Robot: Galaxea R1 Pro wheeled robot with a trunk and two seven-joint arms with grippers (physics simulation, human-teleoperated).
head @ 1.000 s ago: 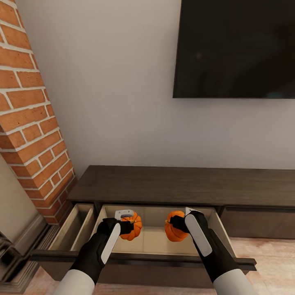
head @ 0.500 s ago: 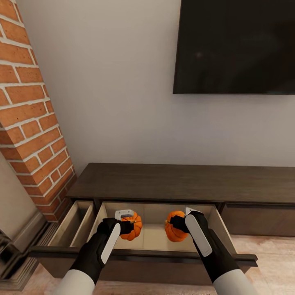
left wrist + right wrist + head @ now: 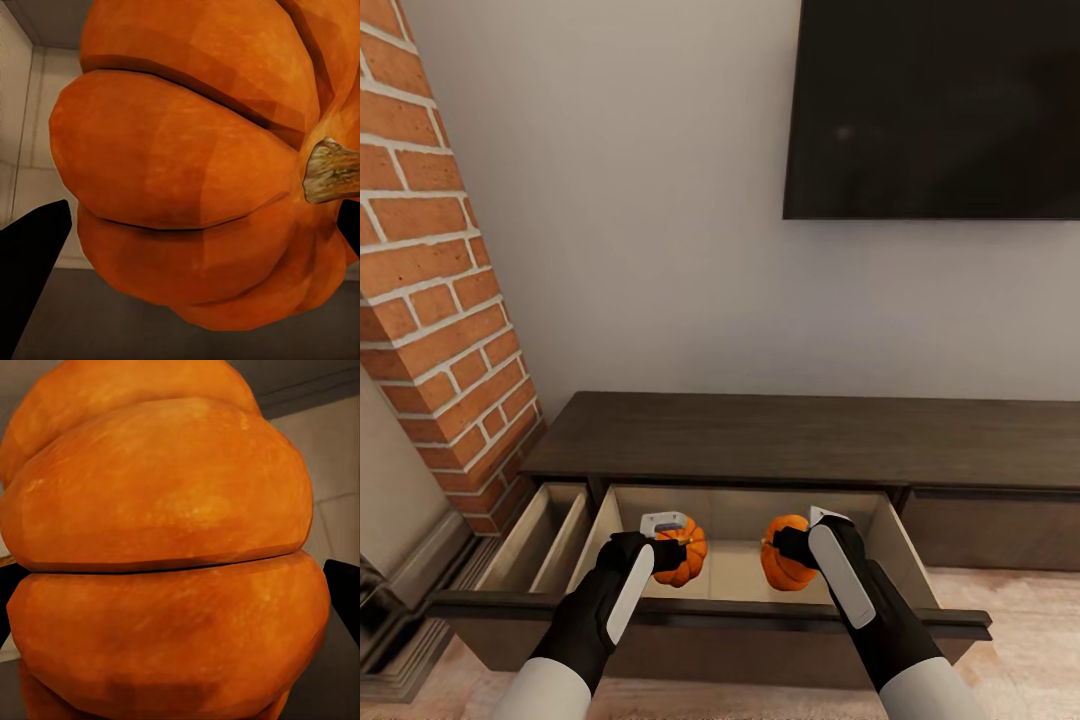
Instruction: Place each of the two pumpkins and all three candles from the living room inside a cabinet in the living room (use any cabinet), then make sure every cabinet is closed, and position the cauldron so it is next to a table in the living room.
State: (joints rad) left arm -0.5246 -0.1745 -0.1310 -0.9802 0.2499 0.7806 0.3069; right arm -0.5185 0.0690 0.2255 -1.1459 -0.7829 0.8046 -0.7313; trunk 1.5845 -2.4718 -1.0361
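Observation:
Two orange ribbed pumpkins hang over the pulled-out middle drawer (image 3: 880,520) of the long dark-brown cabinet (image 3: 800,440). My left gripper (image 3: 672,552) is shut on the left pumpkin (image 3: 684,552), whose stem (image 3: 330,171) points sideways in the left wrist view. My right gripper (image 3: 788,548) is shut on the right pumpkin (image 3: 790,566). Up close, the left pumpkin (image 3: 202,165) and the right pumpkin (image 3: 165,555) sit between dark fingers (image 3: 30,270), with the drawer's pale beige inside behind them. Candles, cauldron and table are out of view.
A second narrow drawer (image 3: 540,535) stands open to the left. A brick column (image 3: 440,260) rises at the left and a dark TV screen (image 3: 940,110) hangs on the wall above. A shut drawer front (image 3: 1000,525) is at the right. Pale wood floor (image 3: 1030,640) lies in front.
The whole view has shifted slightly, so the cabinet and wall sit a bit higher in the picture. Both grippers still hold their pumpkins over the drawer in the same pose.

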